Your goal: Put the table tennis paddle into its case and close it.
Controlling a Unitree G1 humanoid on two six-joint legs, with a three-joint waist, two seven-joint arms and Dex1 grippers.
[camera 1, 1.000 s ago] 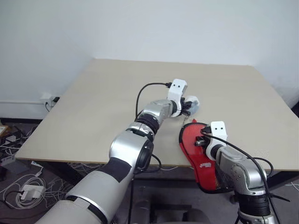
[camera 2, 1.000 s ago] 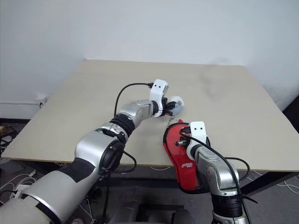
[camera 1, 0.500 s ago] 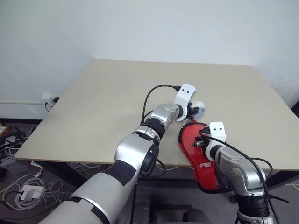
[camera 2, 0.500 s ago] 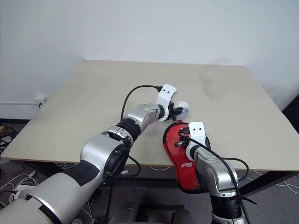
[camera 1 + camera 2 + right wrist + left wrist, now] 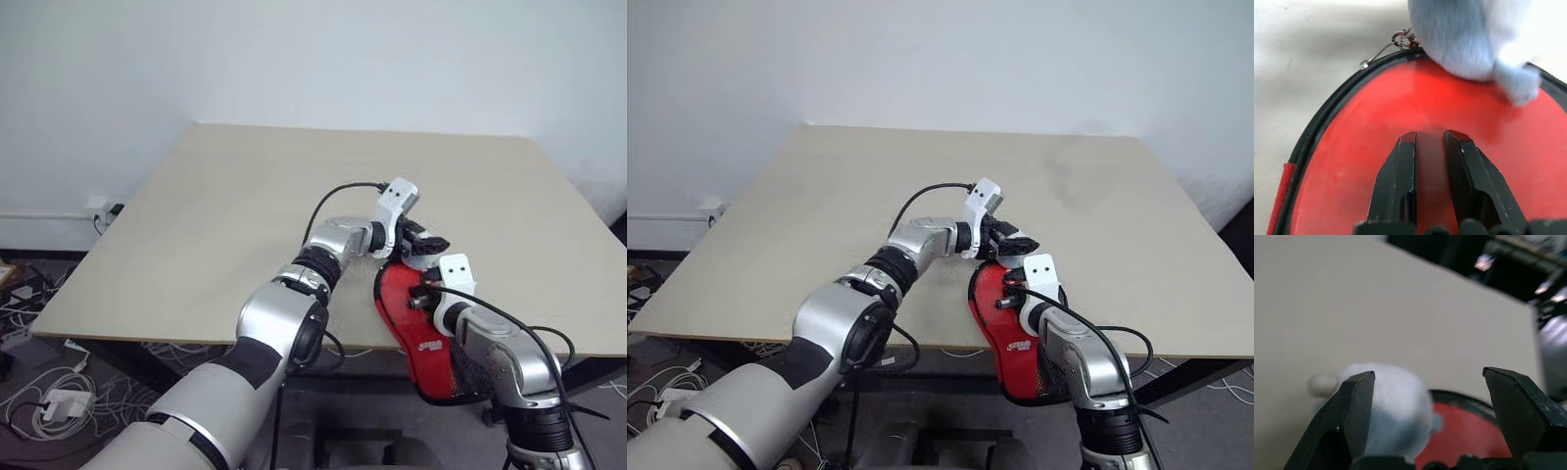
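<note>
Our left gripper (image 5: 428, 244) hovers just past the round far end of the case (image 5: 407, 318), its two black fingers (image 5: 1354, 404) spread wide with nothing between them; in the left wrist view a pale, fuzzy keyring charm (image 5: 1396, 406) sits by one finger, at the case's rim. Our right gripper (image 5: 1430, 166) rests on top of the case, near its middle, its fingers nearly pressed together and pinching nothing, pointing along the red cover toward that same far end; the zip pull (image 5: 1396, 41) lies at the far rim, just beside the charm. The case lies flat at the near edge of the table (image 5: 216, 215), its black lower end hanging over that edge; it is not yet closed all round, but we cannot see the paddle, so we judge it is inside. We take the zipping as only part done; next we would move our left gripper to the case's left side, and open our right gripper and move it to the right side, to carry on.
</note>
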